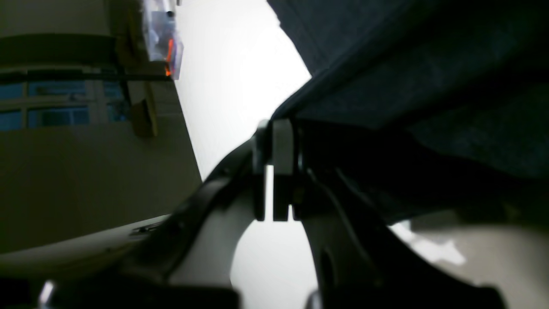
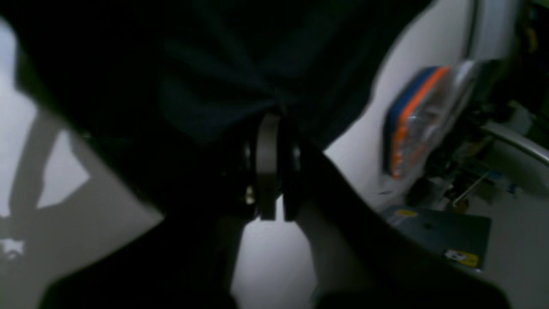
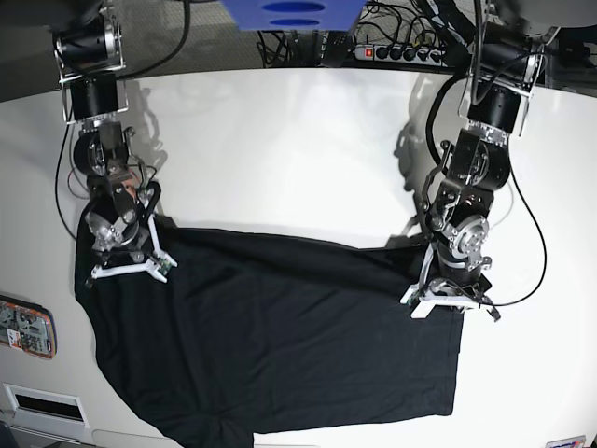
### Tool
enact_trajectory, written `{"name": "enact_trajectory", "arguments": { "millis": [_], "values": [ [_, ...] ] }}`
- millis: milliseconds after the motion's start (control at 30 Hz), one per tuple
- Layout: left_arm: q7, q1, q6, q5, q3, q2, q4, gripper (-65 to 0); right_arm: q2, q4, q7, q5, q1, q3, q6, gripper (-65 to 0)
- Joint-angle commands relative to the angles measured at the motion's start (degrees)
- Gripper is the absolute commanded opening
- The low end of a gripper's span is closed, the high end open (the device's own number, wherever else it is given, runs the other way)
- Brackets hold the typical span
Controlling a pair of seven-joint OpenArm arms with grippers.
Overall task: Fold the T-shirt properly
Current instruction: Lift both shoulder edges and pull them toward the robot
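step: mid-fold, looks like; both arms hold the shirt's far edge, one at each end
shirt [image 3: 280,327]: black, spread on white surface [image 3: 280,140], fills the near half, near edge runs off frame bottom
left gripper [image 3: 436,297]: jaws closed, pinching shirt edge at base view's right end; wrist view shows cloth pulled taut from the tips [image 1: 274,128]
right gripper [image 3: 131,266]: jaws closed on shirt cloth at base view's left end; wrist view dark, cloth bunches at the tips [image 2: 272,118]
long axis: roughly left-right across base view, far edge sags a bit lower toward the right
pointing: can't tell neck end from hem, no label or collar seen; a rounded lobe at bottom left may be a sleeve
fold state: far edge looks doubled near right end, not sure
next move: probably lift both ends together and carry them toward the near edge, keeping the span taut so the fold lands straight
risk: uneven travel would skew the crease
other: flat packet [image 3: 26,327] on surface left edge, beside shirt
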Motion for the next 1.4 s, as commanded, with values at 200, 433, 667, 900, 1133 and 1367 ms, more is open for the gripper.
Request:
{"name": "enact_trajectory", "arguments": {
  "millis": [200, 433, 667, 900, 1133, 1367],
  "values": [
    [-0.36, -3.95, 1.23, 1.19, -0.16, -0.24, 1.03, -65.0, 0.78, -0.86, 0.24, -0.83, 7.93, 0.35, 1.62, -65.0],
    [-0.36, -4.12, 1.23, 1.19, 4.77, -0.5, 0.95, -65.0, 0.78, -4.55, 0.32, -0.83, 9.42, 0.35, 1.71, -65.0],
    [-0.36, -3.68, 1.23, 1.28, 6.96, -0.5, 1.03, -65.0, 0.78, -4.55, 0.32, -0.83, 12.41, 0.35, 1.71, -65.0],
    [-0.36, -4.03, 1.23, 1.28, 6.88, -0.59, 1.3, -65.0, 0.78, -4.64, 0.32, -0.83, 16.28, 0.26, 1.71, -65.0],
    [-0.36, -3.59, 1.23, 8.14, 7.05, -0.42, 1.03, -65.0, 0.69, -9.56, 1.64, -0.83, 17.33, -2.56, 1.71, -65.0],
    [-0.36, -3.59, 1.23, 8.93, 6.88, -0.5, 1.03, -65.0, -0.62, -12.9, 2.43, -0.83, 20.14, -3.26, 1.71, -65.0]
  ]
}}
